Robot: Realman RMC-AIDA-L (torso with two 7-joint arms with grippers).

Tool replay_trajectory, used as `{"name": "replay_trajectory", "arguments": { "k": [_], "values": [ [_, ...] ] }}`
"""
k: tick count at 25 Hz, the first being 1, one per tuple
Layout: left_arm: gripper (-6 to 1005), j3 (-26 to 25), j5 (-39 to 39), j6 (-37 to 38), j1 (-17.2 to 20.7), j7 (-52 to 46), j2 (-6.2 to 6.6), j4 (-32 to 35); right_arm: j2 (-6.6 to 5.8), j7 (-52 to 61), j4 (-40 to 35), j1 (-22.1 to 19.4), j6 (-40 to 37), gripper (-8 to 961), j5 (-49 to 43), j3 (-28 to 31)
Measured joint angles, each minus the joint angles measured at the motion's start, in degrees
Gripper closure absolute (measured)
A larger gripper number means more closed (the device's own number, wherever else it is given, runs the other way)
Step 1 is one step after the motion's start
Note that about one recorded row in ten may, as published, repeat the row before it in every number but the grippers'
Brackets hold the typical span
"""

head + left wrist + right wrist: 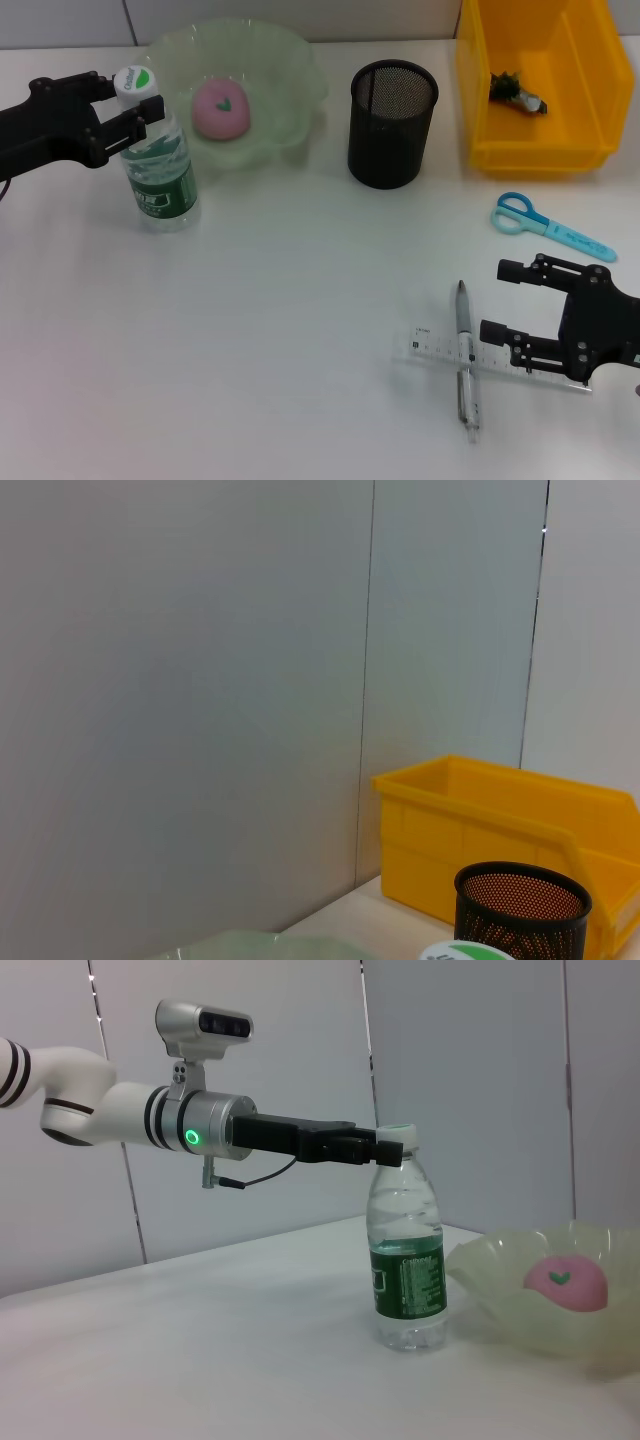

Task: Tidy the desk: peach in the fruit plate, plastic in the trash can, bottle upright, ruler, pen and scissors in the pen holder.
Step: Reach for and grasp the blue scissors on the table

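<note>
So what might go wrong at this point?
The left gripper has its fingers at the neck of the upright bottle, which stands right beside the fruit plate; a sideways pull could tip it over. Lower down, the pen lies across the ruler near the open right gripper, so grabbing one might drag the other.

No wording can be made out anywhere. The water bottle (160, 175) wears a green label (410, 1278) with white print (too small to read), and the clear ruler (490, 359) carries fine scale marks without legible numbers.
</note>
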Motion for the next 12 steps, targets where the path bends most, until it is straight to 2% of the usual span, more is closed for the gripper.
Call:
{"name": "replay_trajectory", "arguments": {
  "k": [7,12],
  "values": [
    [553,-0.01,0.0,0.01,0.0,0.63,-0.28,0.05,0.01,0.0,0.02,0.07,0.02,210,0.0,0.0],
    [501,-0.24,-0.01,0.01,0.0,0.65,-0.56,0.35,0.01,0.01,0.02,0.09,0.02,210,0.0,-0.01]
  ]
}}
